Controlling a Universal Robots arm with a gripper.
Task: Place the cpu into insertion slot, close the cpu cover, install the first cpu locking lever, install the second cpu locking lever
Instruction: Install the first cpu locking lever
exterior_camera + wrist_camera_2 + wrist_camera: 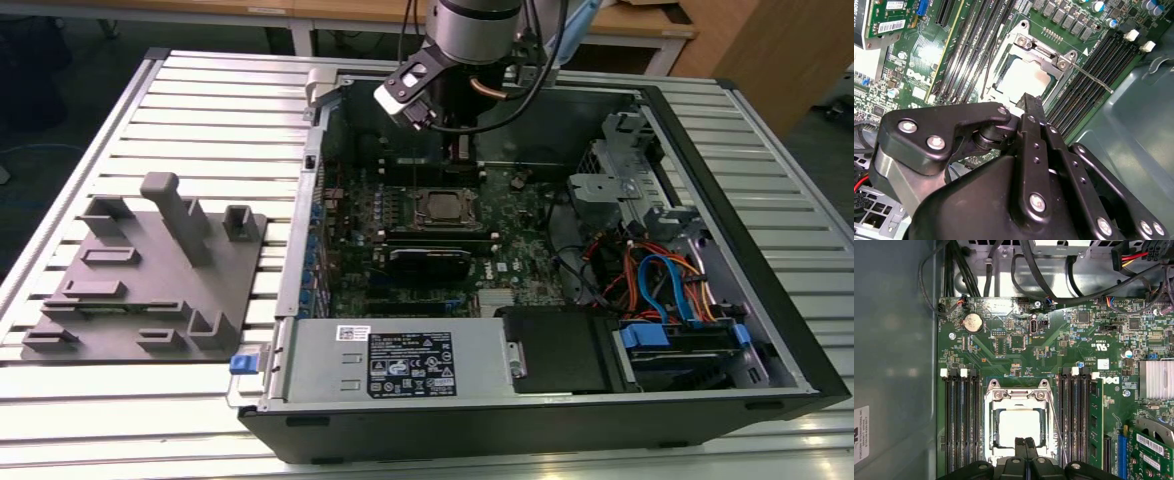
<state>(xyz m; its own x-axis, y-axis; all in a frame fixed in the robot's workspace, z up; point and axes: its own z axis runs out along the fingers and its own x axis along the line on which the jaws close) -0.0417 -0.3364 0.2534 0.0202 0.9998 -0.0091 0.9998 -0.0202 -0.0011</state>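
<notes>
1. On the exterior view's left, a grey fixture (147,280) with upright posts stood on the slatted counter (214,110). It was just beside the open case (774,330) and well apart from the socket.
2. Along the case's near edge lay the power supply (400,365). A black drive (567,350) lay beside it, toward the exterior view's right.
3. Near the middle, the board (387,200) lay flat in the case. The cpu (445,207) sat in its socket, with a long black block (427,262) just on the camera's side of it.
4. The arm (470,30) hung over the case's far wall, above the board on the far side of the socket.
5. In both wrist views the jaws were pressed together and held nothing. Their tips were over one edge of the socket and hid part of that edge.
6. The cpu (1016,426) (1024,80) showed its pale face through the window of the cover (990,425) (1046,56), which lay flat around it.
7. A thin lever (1056,425) (1094,80) angled away from the socket across the memory slots (1076,425). I could not tell whether it was latched. In the second wrist view a rod (985,75) ran along the socket's opposite side.
8. More slots (961,425) flanked the socket's other side. A finned heatsink (1156,380) and a green card (1154,445) lay beyond the lever, and black cables (1039,280) looped past the board's edge.
9. On the exterior view's right stood a metal cage (607,190), with blue and orange wires (661,285) on its camera side.
</notes>
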